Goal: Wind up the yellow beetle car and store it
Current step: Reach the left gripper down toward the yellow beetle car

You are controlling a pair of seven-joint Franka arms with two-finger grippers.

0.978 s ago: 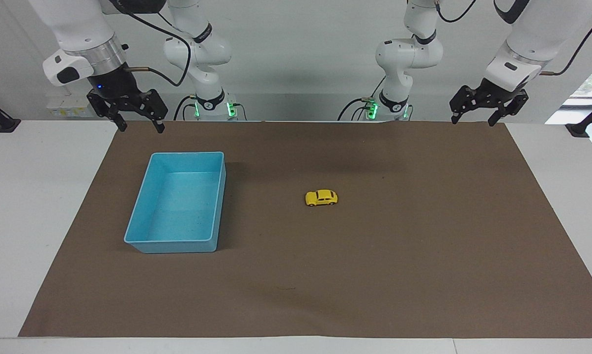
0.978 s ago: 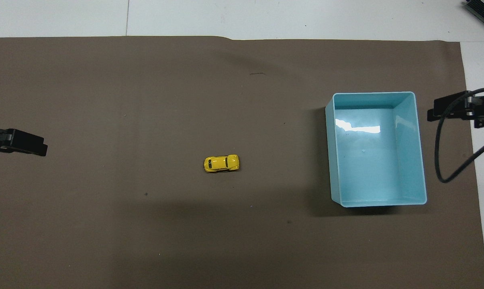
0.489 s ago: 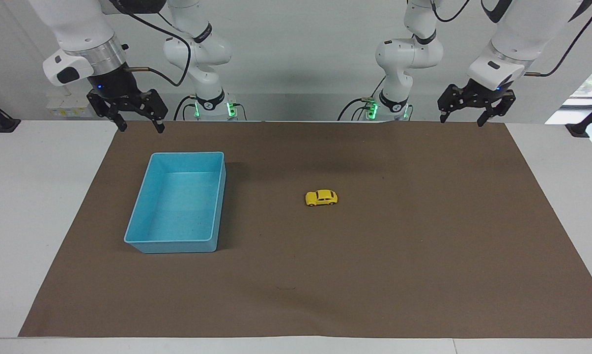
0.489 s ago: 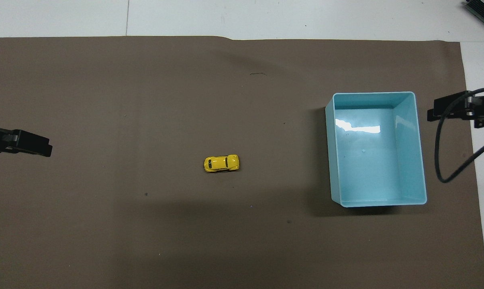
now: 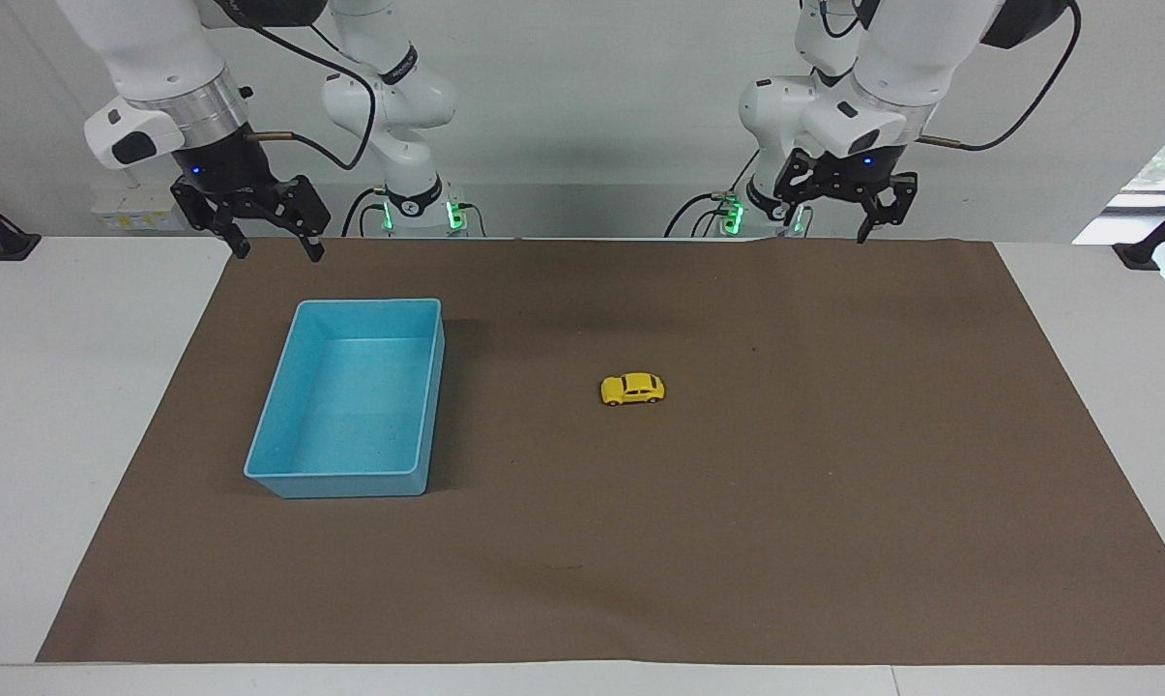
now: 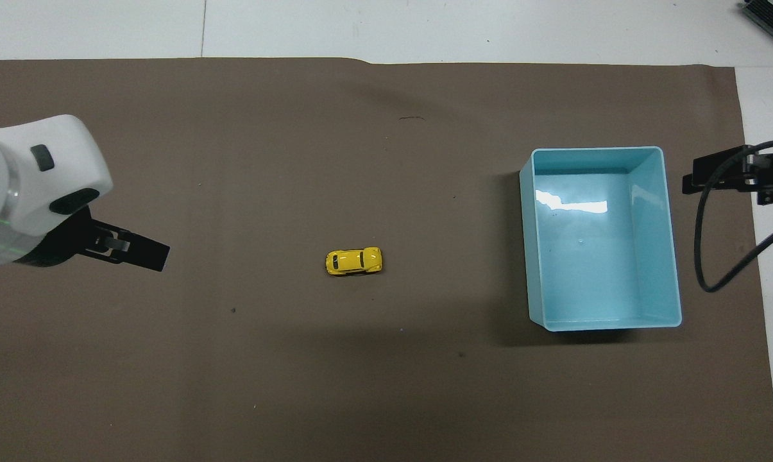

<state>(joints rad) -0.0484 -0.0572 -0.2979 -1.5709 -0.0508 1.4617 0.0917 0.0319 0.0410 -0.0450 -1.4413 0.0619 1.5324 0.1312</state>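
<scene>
The yellow beetle car [image 5: 632, 389] [image 6: 353, 261] stands on its wheels alone near the middle of the brown mat [image 5: 737, 541]. Nothing touches it. My left gripper [image 5: 833, 228] [image 6: 144, 251] hangs open and empty in the air over the left part of the mat, well apart from the car. Toward the right arm's end of the table, the right gripper [image 5: 280, 253] [image 6: 704, 181] waits open and empty over the mat's right edge, above and beside the blue bin.
An open light-blue bin [image 5: 342, 483] [image 6: 526, 256] with nothing in it sits on the mat toward the right arm's end, level with the car. White tabletop [image 5: 60, 406] borders the mat [image 6: 232, 385] on all sides but the one by the robots.
My left arm has swung in from its end of the table toward the middle, closing on the car's side. The right arm, car and bin have not moved.
</scene>
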